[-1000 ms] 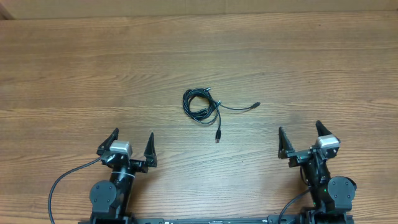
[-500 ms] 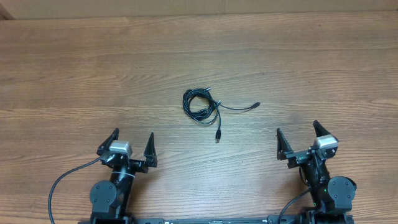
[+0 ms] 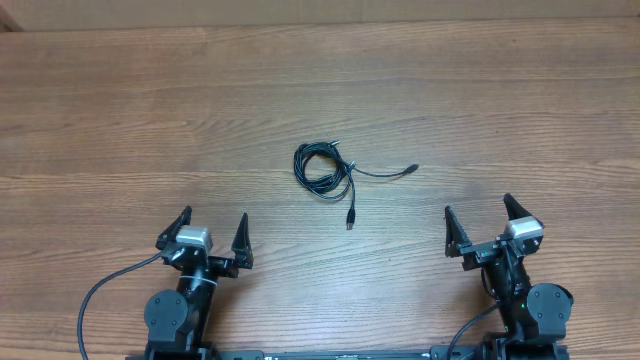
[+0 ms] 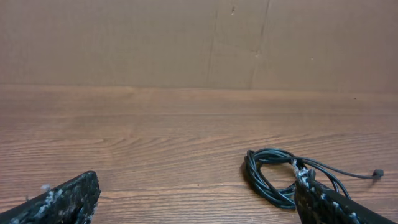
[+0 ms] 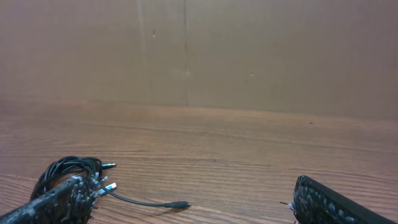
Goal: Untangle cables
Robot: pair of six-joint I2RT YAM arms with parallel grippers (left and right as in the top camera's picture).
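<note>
The left arm (image 3: 186, 300) and right arm (image 3: 525, 300) sit well short of the cables (image 3: 325, 168), jaws apart (empty), seemingly ready to reach.

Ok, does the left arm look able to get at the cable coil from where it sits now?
Probably yes. The left pincer stands open, and only bare table lies between it and the cables, ahead and to its right. Nothing blocks the way, though actual reach is unproven.

Cables (image 3: 322, 181) seemingly overlapping, centred on table (image 3: 120, 100)
</note>
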